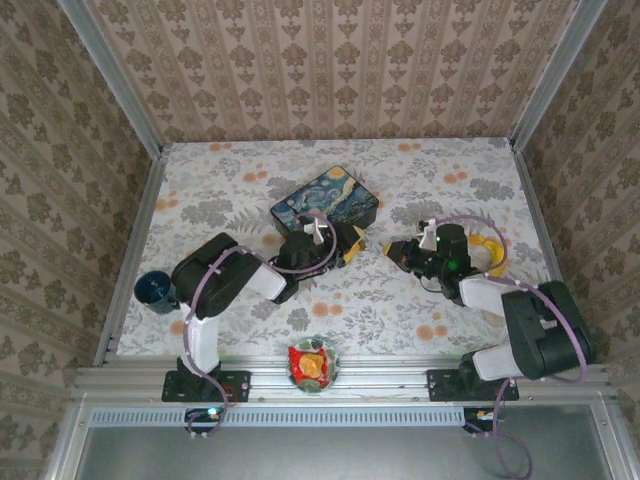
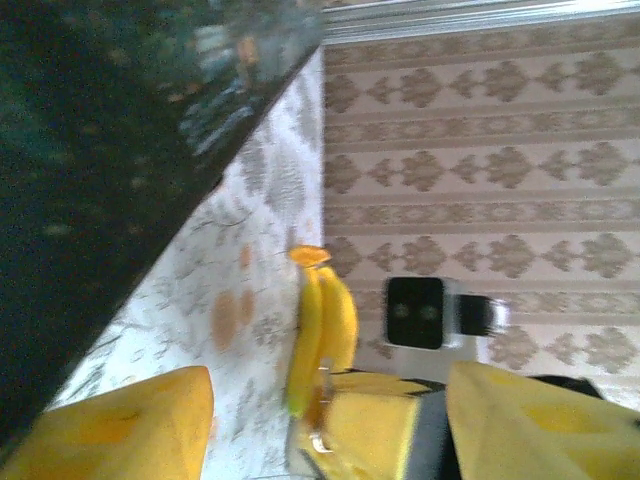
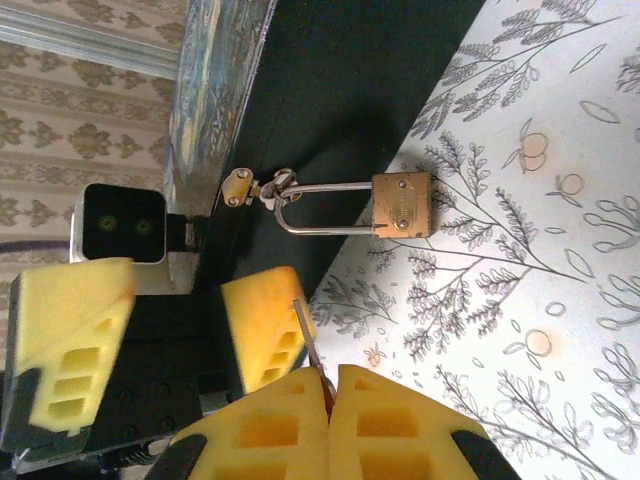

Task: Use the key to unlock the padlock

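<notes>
Clamping my spongy yellow right fingers [image 3: 400,430] on the thin silver key [image 3: 305,335] (left fingers [image 2: 130,425] spread apart), near the squarish brass padlock [image 3: 402,204].

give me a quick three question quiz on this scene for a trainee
1. True or false: the padlock sits on top of the painted tin.
2. The jaws of the right gripper hold: A) the key, B) the padlock, C) nothing.
3. Fill in: the jaws of the left gripper are ____.
Key: 1 false, it hangs from the latch on the tin's side; 2 A; 3 open.
</notes>
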Robot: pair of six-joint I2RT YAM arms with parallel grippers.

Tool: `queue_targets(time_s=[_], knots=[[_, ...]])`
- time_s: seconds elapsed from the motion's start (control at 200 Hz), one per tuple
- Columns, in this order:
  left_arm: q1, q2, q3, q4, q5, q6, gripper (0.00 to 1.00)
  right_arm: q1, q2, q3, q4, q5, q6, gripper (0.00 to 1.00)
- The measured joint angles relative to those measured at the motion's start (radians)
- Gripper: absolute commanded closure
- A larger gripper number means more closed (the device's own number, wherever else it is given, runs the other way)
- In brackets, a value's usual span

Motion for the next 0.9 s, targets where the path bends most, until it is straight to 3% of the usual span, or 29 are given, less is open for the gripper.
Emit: queue_targets(time_s=[0.045,0.17,0.305,0.5,0.725,0.9], knots=[[-0.001,-0.042,0.024,-0.153,-0.011,0.038,0.00,0.000,-0.040,0.014,-0.060,0.015,-0.029,1.00],[-0.036,-0.112,0.193,-0.673,-0.122,0.172,0.00,-0.006,-0.124,0.058,-0.192,0.055,-0.108,1.00],[-0.090,-0.110,0.369,-0.990,-0.258,0.285,0.00,-0.024,-0.159,0.067,-0.269,0.079,-0.158,1.00],[-0.118,-0.046,0.455,-1.117,-0.393,0.380,0.00,-0.047,-0.159,0.067,-0.332,0.080,-0.187,1.00],[-0.108,0.041,0.530,-1.183,-0.446,0.486,0.00,-0.051,-0.159,0.067,-0.351,0.080,-0.204,1.00],[-0.051,0.071,0.605,-1.238,-0.489,0.575,0.00,-0.051,-0.159,0.067,-0.351,0.080,-0.204,1.00]])
